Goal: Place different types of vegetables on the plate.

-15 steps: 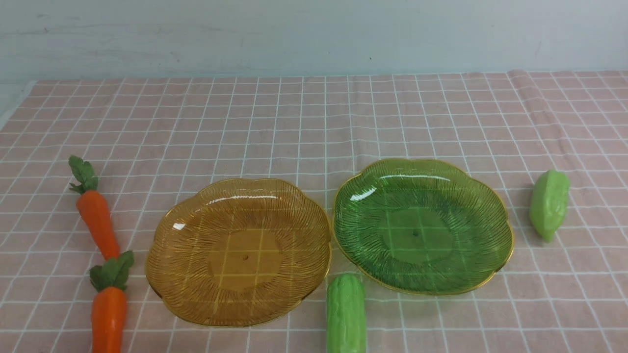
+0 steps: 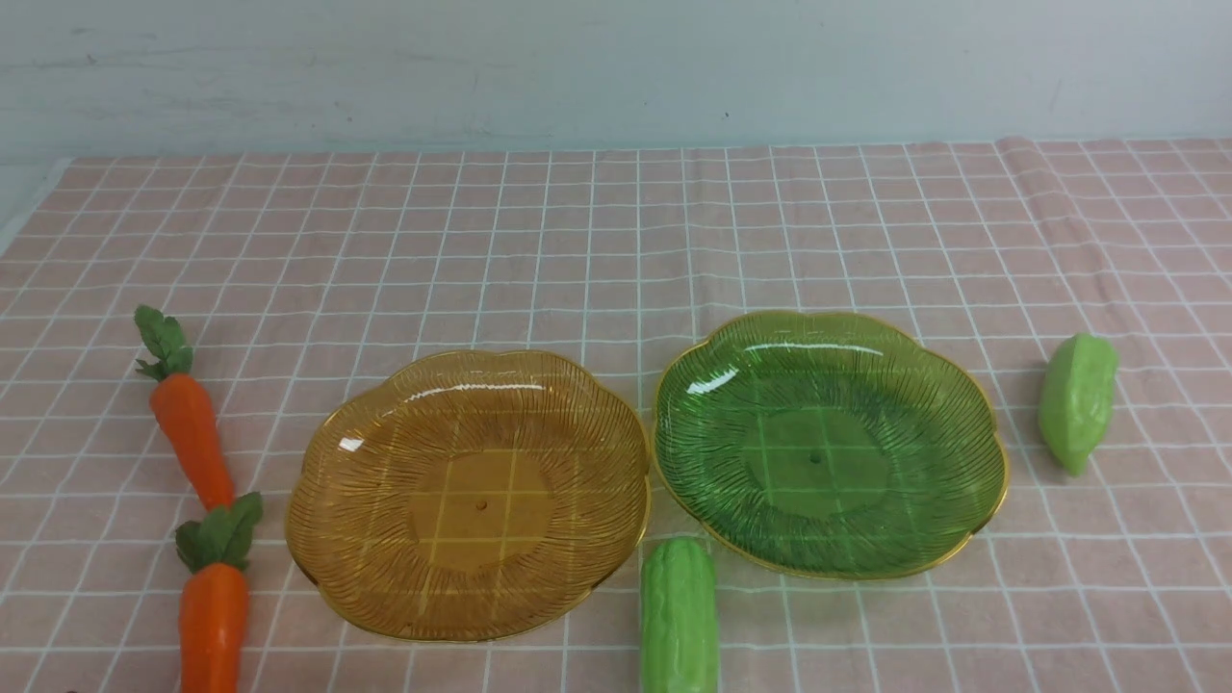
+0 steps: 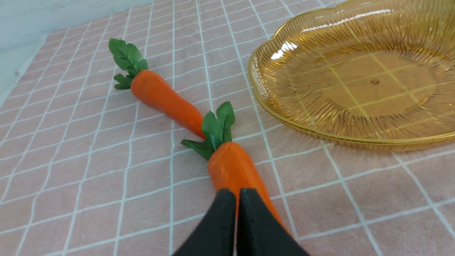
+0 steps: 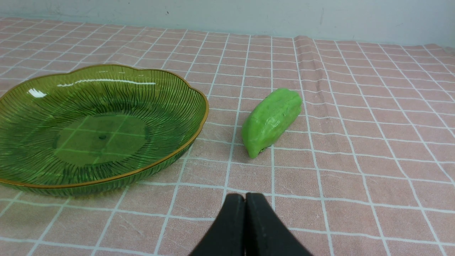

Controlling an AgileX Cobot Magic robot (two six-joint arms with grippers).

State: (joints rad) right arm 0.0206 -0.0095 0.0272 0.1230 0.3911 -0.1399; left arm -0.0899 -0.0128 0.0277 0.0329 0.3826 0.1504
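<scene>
Two orange carrots lie at the left: a far carrot (image 2: 189, 423) and a near carrot (image 2: 214, 616). An amber plate (image 2: 327, 568) and a green plate (image 2: 962, 433) sit side by side, both empty. One light green gourd (image 2: 680, 621) lies in front of the gap between the plates. Another gourd (image 2: 1077, 399) lies right of the green plate. My left gripper (image 3: 237, 193) is shut and empty, above the near carrot (image 3: 234, 170). My right gripper (image 4: 245, 197) is shut and empty, short of the right gourd (image 4: 272, 121). Neither gripper shows in the front view.
A pink checked cloth (image 2: 616, 241) covers the table, with a raised fold (image 2: 1044, 202) at the far right. A pale wall (image 2: 616, 67) stands behind. The cloth's left edge (image 2: 29, 221) shows at the far left.
</scene>
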